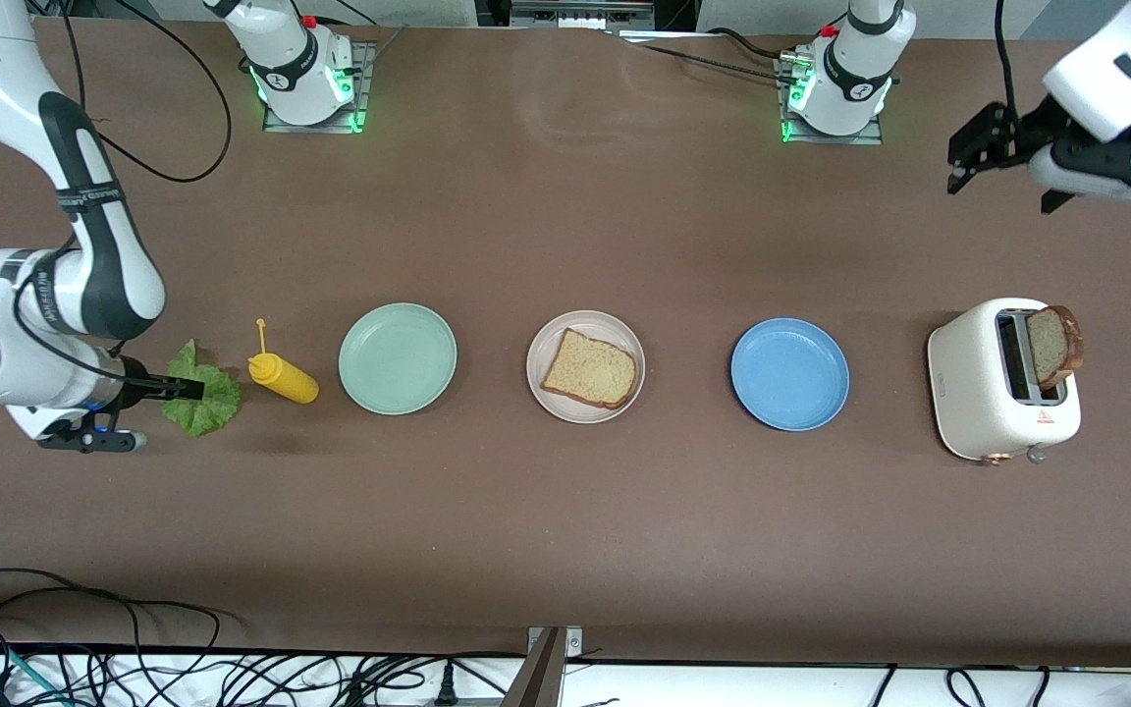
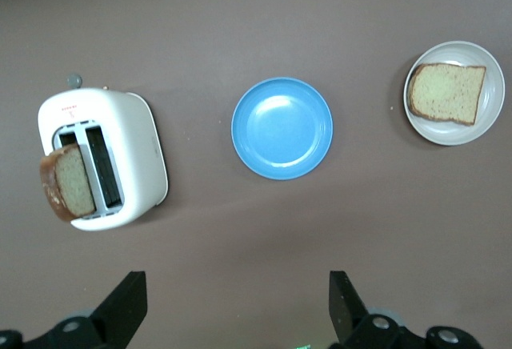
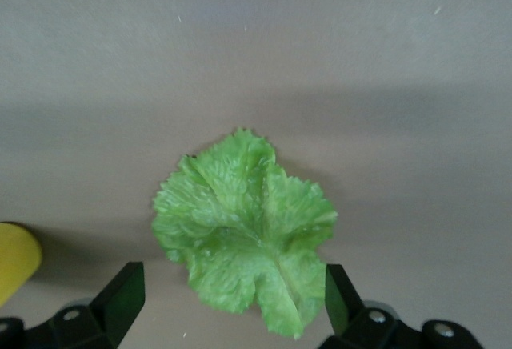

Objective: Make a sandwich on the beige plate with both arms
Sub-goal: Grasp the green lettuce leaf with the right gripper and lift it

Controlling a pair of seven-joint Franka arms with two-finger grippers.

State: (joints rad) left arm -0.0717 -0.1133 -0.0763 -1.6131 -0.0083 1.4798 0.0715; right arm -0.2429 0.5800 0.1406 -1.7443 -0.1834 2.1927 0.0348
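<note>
On the brown table (image 1: 565, 511), a row of things runs from the right arm's end to the left arm's end. Nearest the right arm's end lies a ruffled green lettuce leaf (image 1: 202, 398), flat on the tabletop. Just beside it lies a yellow squeeze bottle (image 1: 283, 378) on its side, its thin nozzle pointing away from the front camera. Next comes a round mint-green plate (image 1: 397, 357), bare. At the middle of the row sits the round beige plate (image 1: 544, 344), and on it rests one square slice of brown-crusted toast bread (image 1: 590, 369), lying flat. A round blue plate (image 1: 789, 373) follows, bare as well. At the left arm's end stands a white two-slot toaster (image 1: 988, 393) with a second slice of toast (image 1: 1054, 346) sticking up out of one slot, leaning a little.

Over the lettuce leaf hangs the right gripper (image 1: 183, 389), low, its black fingers (image 3: 120, 297) spread wide with the leaf between them in the right wrist view; whether they touch it is not clear. High over the table's left-arm end, above and apart from the toaster, waits the left gripper (image 1: 973, 157), its fingers (image 2: 128, 301) spread wide and holding nothing.
</note>
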